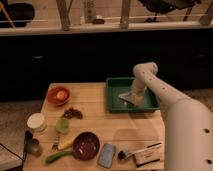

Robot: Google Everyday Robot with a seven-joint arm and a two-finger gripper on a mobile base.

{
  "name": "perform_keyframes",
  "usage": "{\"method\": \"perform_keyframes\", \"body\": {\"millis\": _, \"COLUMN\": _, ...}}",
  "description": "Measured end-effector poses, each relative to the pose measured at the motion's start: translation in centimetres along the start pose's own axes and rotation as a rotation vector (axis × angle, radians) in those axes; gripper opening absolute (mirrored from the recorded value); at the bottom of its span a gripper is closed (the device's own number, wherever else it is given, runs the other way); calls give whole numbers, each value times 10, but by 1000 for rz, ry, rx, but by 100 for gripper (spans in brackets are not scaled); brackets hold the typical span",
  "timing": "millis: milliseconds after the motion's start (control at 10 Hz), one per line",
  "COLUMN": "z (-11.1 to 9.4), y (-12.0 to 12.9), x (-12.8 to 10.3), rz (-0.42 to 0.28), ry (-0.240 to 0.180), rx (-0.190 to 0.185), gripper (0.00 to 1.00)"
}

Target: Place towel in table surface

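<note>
The towel (127, 97), a small pale grey folded cloth, lies inside the green tray (115, 85) at the back right of the table surface (112, 127), a light tan wooden plank top. My gripper (135, 96) hangs down from the white arm (172, 107) into the tray and sits right at the towel's right edge, on or just above it. The arm hides the tray's right part.
On the table's left stand an orange bowl (58, 95), a dark heap (73, 113), a white cup (36, 122) and a metal cup (31, 146). At the front lie a maroon bowl (86, 145), a blue-grey sponge (106, 155) and a white packet (147, 154).
</note>
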Motion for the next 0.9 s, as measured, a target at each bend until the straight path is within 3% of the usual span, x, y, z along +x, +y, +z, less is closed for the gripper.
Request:
{"method": "perform_keyframes", "body": {"millis": 400, "z": 14, "y": -1, "x": 5, "rz": -2, "ry": -6, "rx": -33, "gripper": 37}}
{"method": "perform_keyframes", "body": {"millis": 500, "z": 17, "y": 0, "x": 8, "rz": 0, "ry": -7, "rx": -41, "gripper": 24}}
{"method": "perform_keyframes", "body": {"millis": 700, "z": 13, "y": 1, "x": 10, "rz": 0, "ry": -1, "rx": -42, "gripper": 4}}
{"method": "perform_keyframes", "body": {"millis": 900, "z": 13, "y": 1, "x": 11, "rz": 0, "ry": 0, "rx": -44, "gripper": 0}}
